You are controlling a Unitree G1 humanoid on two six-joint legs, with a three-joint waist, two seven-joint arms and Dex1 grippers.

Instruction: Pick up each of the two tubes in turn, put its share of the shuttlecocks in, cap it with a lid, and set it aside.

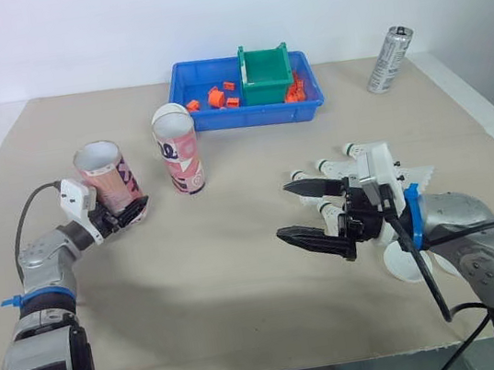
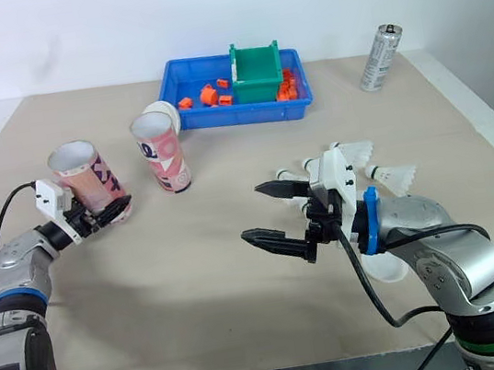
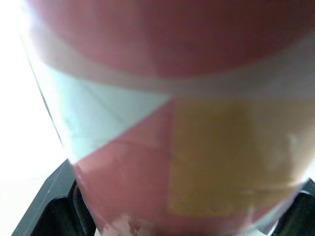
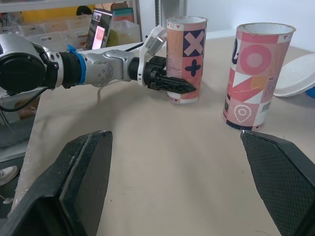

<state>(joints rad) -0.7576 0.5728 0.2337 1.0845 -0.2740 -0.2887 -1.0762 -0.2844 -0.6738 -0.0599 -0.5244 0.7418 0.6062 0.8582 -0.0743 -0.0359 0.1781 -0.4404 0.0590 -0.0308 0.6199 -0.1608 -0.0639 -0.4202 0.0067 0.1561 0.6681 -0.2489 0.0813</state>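
L gripper was clamped on a tube, 2nd tube upright near it. R gripper gaped wide, empty, w/ shuttlecocks just behind it.

Beige table: tube, second tube (both upright), blue tray, can, shuttlecocks, white lid.

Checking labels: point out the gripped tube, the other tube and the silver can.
gripped tube [image 1: 111,179], left eye view, middle of side wall
other tube [image 1: 180,158], left eye view, middle of side wall
silver can [image 1: 389,59], left eye view, mid body
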